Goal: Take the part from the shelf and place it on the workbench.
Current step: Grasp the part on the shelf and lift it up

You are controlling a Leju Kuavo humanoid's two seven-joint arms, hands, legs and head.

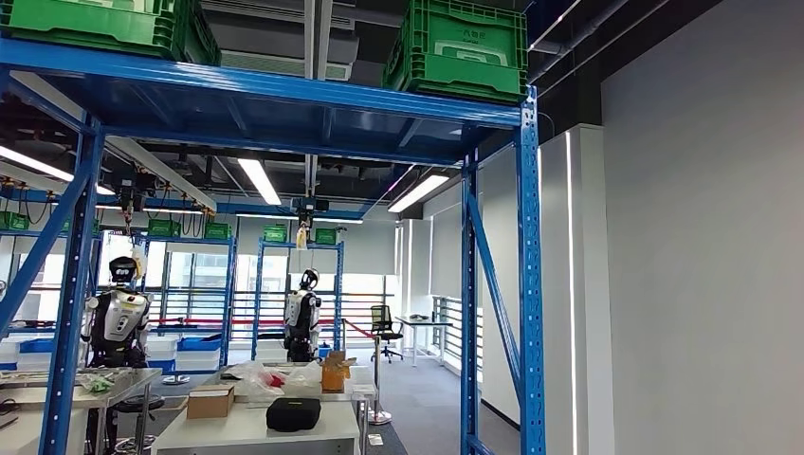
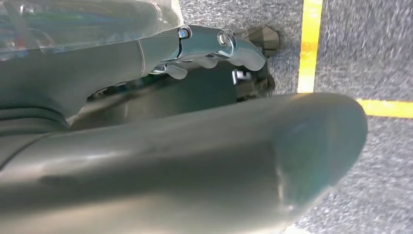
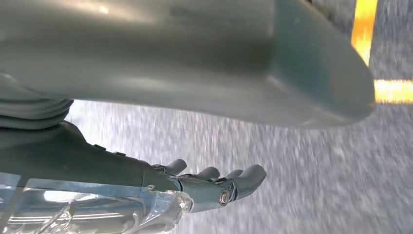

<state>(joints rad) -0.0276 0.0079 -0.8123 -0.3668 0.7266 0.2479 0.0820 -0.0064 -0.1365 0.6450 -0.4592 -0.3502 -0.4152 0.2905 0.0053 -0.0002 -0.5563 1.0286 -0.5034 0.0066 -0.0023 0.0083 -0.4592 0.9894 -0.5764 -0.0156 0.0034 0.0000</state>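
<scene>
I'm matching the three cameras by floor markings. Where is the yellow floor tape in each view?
Head view: aimed high at the blue rack, away from the floor at the robot's feet.
Left wrist view: yellow floor tape beyond the left hand, two strips meeting at a corner.
Right wrist view: the tape past the right hand, again a corner.
Shared landmark: the grey carpet.

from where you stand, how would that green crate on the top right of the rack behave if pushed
The green crate looks like rigid ribbed plastic, so it would probably slide as one stiff piece rather than flex. Its wide flat base on the blue shelf suggests it is unlikely to tip. Its contents are hidden, so its weight cannot be judged.
</scene>
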